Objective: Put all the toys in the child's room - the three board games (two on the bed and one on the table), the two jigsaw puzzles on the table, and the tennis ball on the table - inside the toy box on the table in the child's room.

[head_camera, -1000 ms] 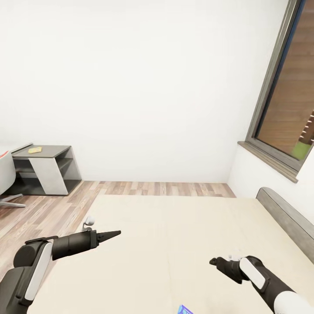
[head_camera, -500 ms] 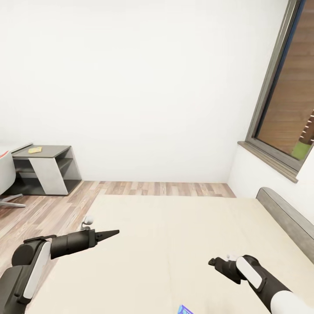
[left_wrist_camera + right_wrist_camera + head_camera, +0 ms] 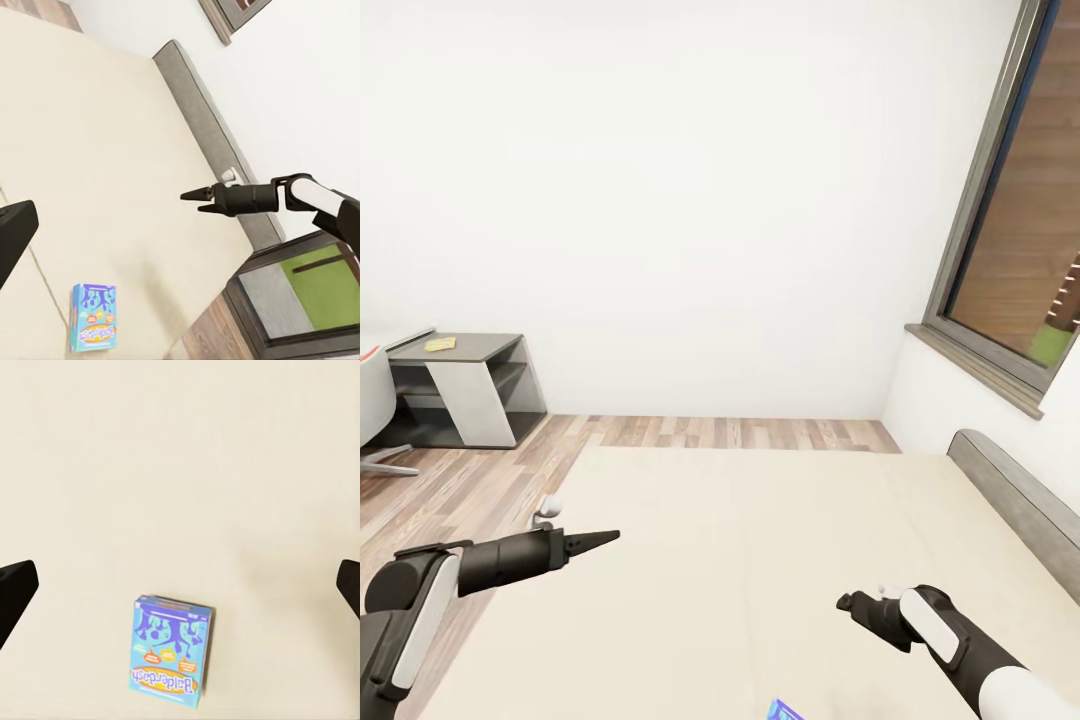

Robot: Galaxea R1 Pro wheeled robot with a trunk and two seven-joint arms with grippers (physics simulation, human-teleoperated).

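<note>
1. Right wrist view looks straight down on the blue board game (image 3: 170, 651) lying flat on the beige bed (image 3: 180, 450), with the right gripper's two fingertips at the picture's far edges, spread wide and holding nothing.
2. In the head view only a blue corner of that box (image 3: 784, 710) peeks in at the bottom edge, nearer the robot than the right gripper (image 3: 847, 603).
3. To do this pick well, I judge the right arm should draw back over the box, centre it between the fingers, and close across its narrower side.
4. The right forearm is bent inward over the mattress.
5. The left gripper (image 3: 605, 538) reaches level above the bed's edge, fingers spread wide and empty.
</note>
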